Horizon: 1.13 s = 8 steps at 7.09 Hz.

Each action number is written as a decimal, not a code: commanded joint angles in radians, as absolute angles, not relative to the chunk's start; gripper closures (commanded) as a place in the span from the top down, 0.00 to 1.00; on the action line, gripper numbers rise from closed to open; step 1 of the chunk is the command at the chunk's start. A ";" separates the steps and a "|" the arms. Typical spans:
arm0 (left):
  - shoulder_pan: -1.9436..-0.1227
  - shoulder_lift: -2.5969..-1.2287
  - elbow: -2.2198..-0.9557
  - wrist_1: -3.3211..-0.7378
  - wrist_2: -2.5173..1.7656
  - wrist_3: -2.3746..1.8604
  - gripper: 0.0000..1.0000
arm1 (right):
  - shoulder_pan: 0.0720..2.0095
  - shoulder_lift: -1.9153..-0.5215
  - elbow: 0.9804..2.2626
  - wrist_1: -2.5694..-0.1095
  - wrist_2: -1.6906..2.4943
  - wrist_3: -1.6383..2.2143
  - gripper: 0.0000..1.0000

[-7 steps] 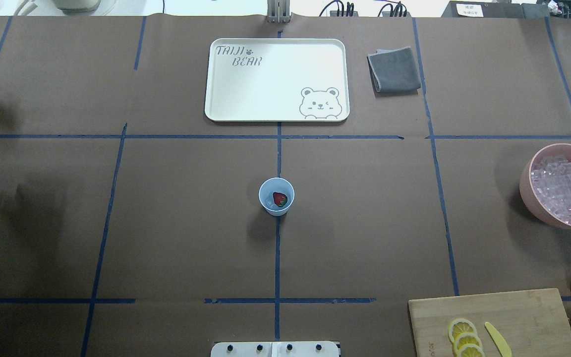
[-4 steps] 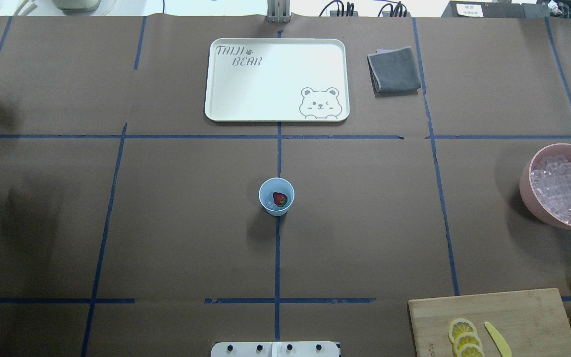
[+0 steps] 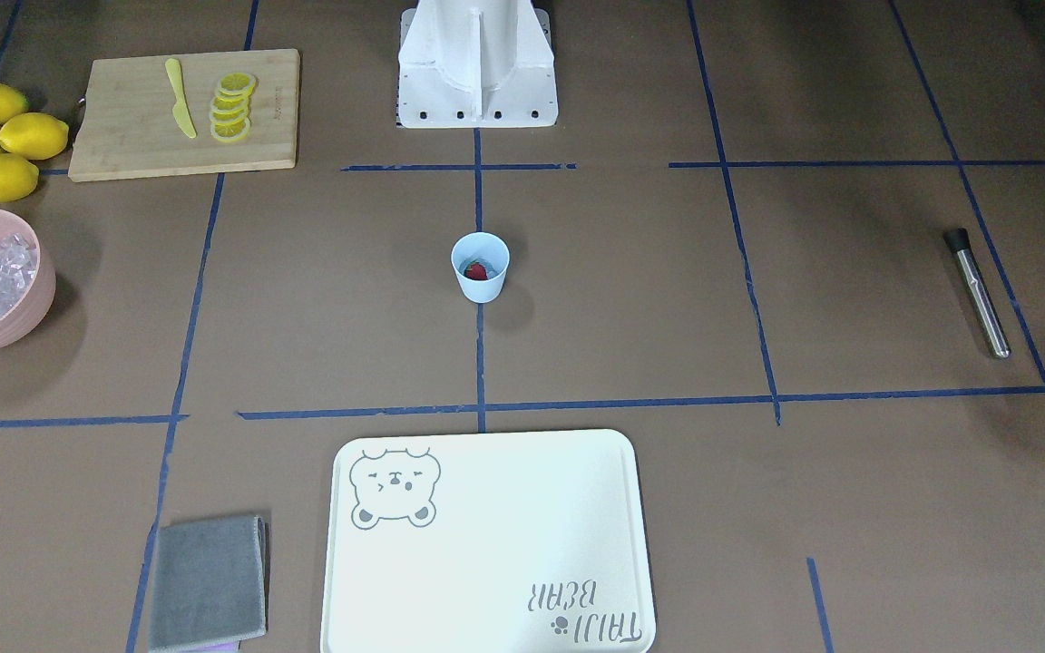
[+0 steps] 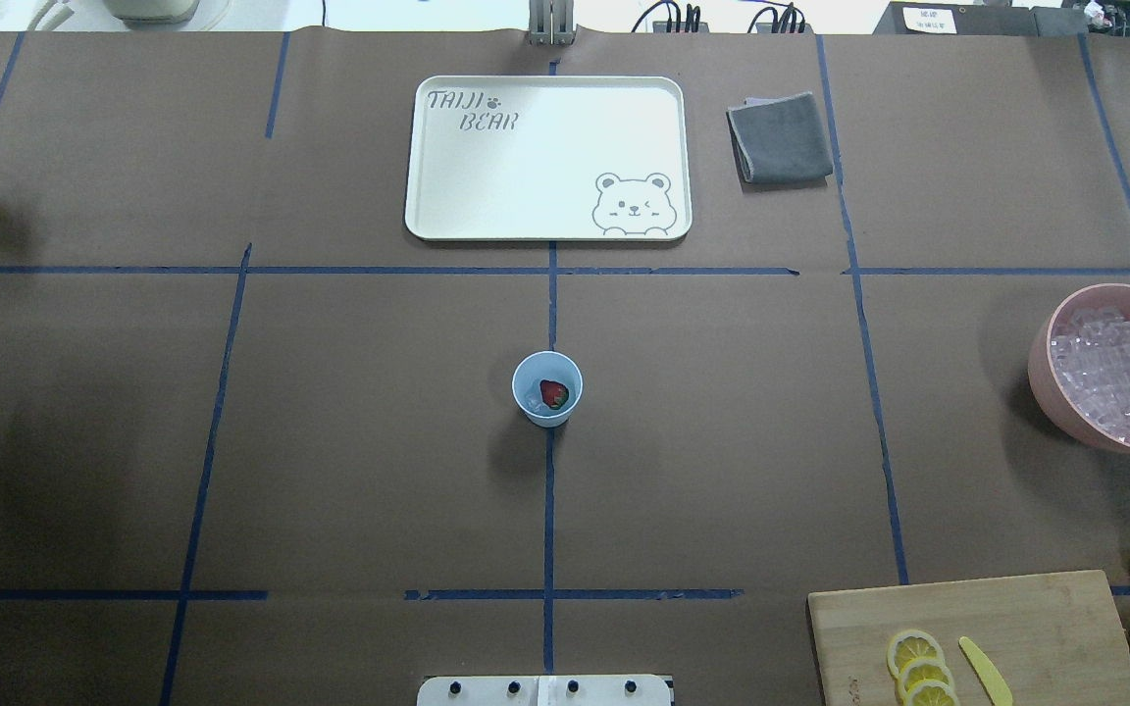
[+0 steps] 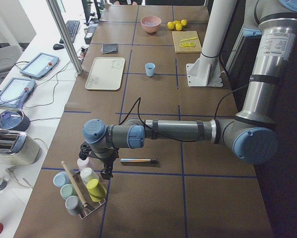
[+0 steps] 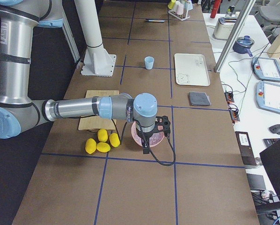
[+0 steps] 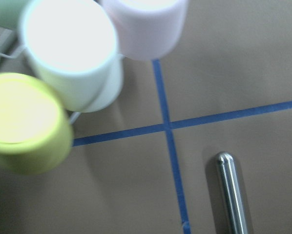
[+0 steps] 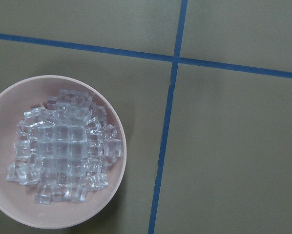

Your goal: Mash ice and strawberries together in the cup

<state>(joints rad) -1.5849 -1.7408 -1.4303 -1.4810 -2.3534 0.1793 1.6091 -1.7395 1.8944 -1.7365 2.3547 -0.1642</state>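
Centrally, the cup (image 4: 546, 389) stands upright on the table (image 4: 349, 461), over a blue tape line. The strawberry (image 4: 554, 394) lies inside it; pale glints beside the berry are too small to identify. The ice (image 8: 63, 156) that shows clearly is piled in the pink bowl (image 4: 1051, 392), well off to the robot's right.

Beyond the cup lies a cream tray (image 4: 545, 147) printed "TAIJI BEAR", with a paw mark and a winking bear's face. A folded grey cloth (image 4: 779, 137) lies just beside it. Near the bowl a wooden board (image 3: 123, 136) carries lemon slices (image 3: 232, 107) and a yellow knife (image 3: 180, 111), with four lemons (image 3: 33, 135) next to it. Small print on the board is unreadable. Far to the robot's left a steel rod (image 3: 978, 295) with a black tip lies flat.

The left arm reaches out low along the table with its wrist turned down. The left gripper (image 5: 108, 172) hangs between the rod and a rack (image 5: 84, 191) of pastel tumblers; its wrist camera looks on the rod's rounded end and the tumblers' tops. The right arm likewise stretches out level, and the right gripper (image 6: 146, 147) points down over the bowl. Both pairs of jaws are spread wide.
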 commanded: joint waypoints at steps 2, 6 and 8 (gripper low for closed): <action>-1.628 -1.723 -1.522 -1.422 -2.370 0.193 1.00 | 1.609 -1.740 1.894 -1.736 2.355 -0.164 0.99; -1.626 -1.674 -1.520 -1.495 -2.376 0.199 1.00 | 1.609 -1.738 1.894 -1.736 2.355 -0.163 0.99; -1.626 -1.674 -1.519 -1.496 -2.368 0.196 1.00 | 1.609 -1.738 1.894 -1.735 2.356 -0.163 0.99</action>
<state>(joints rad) -1.6259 -1.6759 -1.5164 -1.4916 -2.3713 0.1965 1.6092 -1.7383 1.8940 -1.7361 2.3556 -0.1626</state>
